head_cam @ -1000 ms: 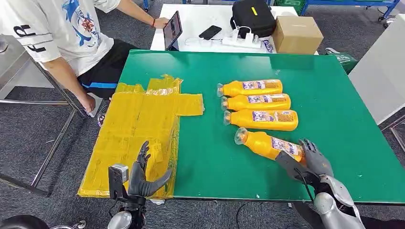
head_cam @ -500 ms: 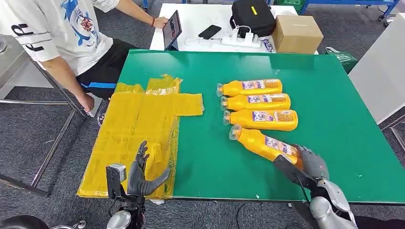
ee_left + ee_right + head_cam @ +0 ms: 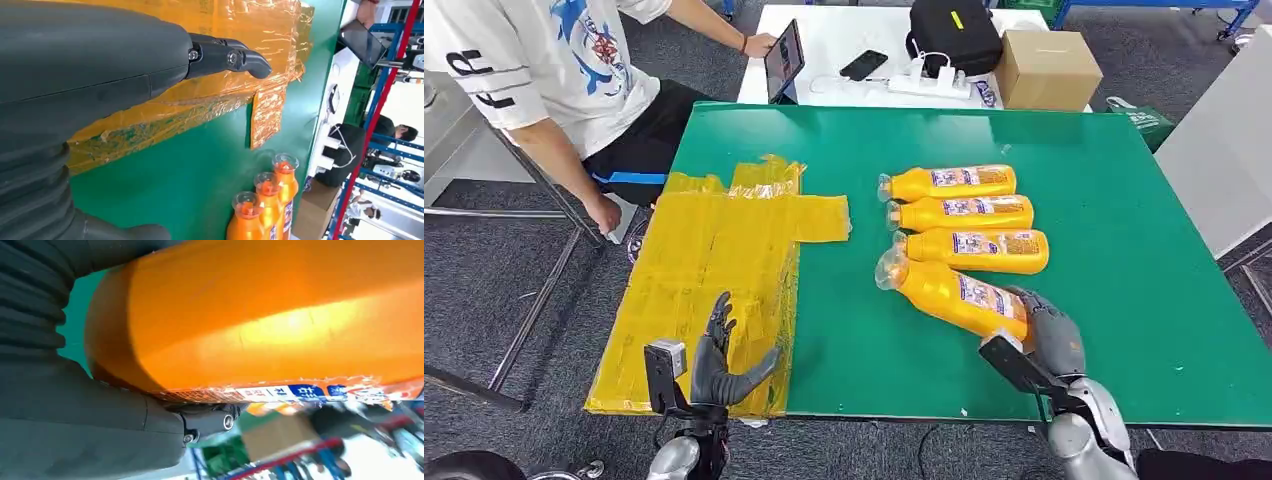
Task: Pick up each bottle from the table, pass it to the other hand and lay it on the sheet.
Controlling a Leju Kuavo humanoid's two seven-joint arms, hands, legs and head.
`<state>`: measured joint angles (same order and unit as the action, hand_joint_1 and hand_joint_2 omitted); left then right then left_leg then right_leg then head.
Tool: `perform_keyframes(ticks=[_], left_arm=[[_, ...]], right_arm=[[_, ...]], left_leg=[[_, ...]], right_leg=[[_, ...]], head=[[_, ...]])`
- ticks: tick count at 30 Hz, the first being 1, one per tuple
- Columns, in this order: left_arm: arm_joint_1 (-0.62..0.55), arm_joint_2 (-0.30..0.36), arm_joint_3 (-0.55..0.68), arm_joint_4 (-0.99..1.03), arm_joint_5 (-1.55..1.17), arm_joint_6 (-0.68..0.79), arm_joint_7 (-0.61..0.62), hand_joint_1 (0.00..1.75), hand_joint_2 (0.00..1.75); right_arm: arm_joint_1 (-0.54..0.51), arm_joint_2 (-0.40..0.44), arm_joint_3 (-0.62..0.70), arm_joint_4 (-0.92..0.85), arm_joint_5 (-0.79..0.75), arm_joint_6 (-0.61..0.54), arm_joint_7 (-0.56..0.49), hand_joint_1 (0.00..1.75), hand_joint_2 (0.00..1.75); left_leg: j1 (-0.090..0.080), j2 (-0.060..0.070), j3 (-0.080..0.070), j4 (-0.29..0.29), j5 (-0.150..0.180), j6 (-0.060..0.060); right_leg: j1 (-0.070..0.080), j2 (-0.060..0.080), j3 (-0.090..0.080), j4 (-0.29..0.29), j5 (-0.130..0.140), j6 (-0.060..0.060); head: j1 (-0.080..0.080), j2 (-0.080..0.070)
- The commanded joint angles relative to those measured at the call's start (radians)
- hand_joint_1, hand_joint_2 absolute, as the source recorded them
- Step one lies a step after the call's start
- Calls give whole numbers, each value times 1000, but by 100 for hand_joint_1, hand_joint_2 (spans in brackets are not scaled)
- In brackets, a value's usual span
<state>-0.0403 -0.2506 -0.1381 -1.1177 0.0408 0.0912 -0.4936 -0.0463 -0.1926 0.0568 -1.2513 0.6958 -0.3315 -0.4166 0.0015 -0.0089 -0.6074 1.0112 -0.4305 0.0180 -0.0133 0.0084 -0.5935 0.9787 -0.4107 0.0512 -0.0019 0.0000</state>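
At lower right of the head view, the right hand (image 3: 1046,340) wraps its fingers (image 3: 1030,303) around the base of the nearest bottle (image 3: 949,293). The long neck overhangs, so it could tip or knock the three bottles (image 3: 959,213) above. The left hand (image 3: 721,365), fingers spread, hovers at lower left by the sheet (image 3: 714,270) on the bench (image 3: 1114,220).

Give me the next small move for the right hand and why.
Probably carry the held bottle leftward toward the left hand for the handover. The right hand grips its base end, with the cap end raised over the neighbouring bottle. The left hand hovers open above the yellow sheet. Three bottles lie in a row beyond it, so keep it raised clear of them.
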Motion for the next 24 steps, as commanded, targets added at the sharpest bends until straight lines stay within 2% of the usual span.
perform_keyframes(ticks=[1, 10, 14, 19, 23, 24], left_arm=[[-16, 19, -29, 26, 21, 12, -13, 0, 175], [-16, 19, -29, 25, 21, 12, -13, 0, 175], [-5, 18, -47, -10, 24, 28, -14, 0, 175], [56, 28, -91, -153, 29, 34, -3, 0, 175], [96, 39, -140, -261, 39, 12, 15, 0, 175], [107, 51, -170, -295, 43, -5, 18, 0, 175]], right_arm=[[32, 180, -35, -167, -99, -125, -115, 175, 175], [34, 175, -37, -166, -99, -124, -115, 175, 175], [49, 263, -62, -216, -167, -219, -177, 175, 175], [133, 341, -19, -286, -241, -264, -215, 175, 175], [148, 367, 5, -256, -281, -251, -241, 175, 175], [146, 376, 13, -228, -330, -210, -245, 175, 175]], left_leg=[[1, 1, 1, 0, -1, -1], [1, 1, 1, 0, -1, -1], [0, 1, 2, 0, -2, -1], [2, 2, 3, 0, -3, -2], [2, 2, 1, 1, -3, -2], [3, 3, 5, 1, -5, -3]], right_leg=[[1, 1, 1, 0, -1, -2], [1, 0, 2, 0, -1, -1], [1, 0, 2, 0, -1, -2], [2, 0, 3, 1, -3, -3], [2, 1, 1, 0, -2, -2], [4, 1, 4, 1, -4, -4]], head=[[0, 0], [0, 0], [0, 0], [0, 0], [0, 0], [0, 0]])
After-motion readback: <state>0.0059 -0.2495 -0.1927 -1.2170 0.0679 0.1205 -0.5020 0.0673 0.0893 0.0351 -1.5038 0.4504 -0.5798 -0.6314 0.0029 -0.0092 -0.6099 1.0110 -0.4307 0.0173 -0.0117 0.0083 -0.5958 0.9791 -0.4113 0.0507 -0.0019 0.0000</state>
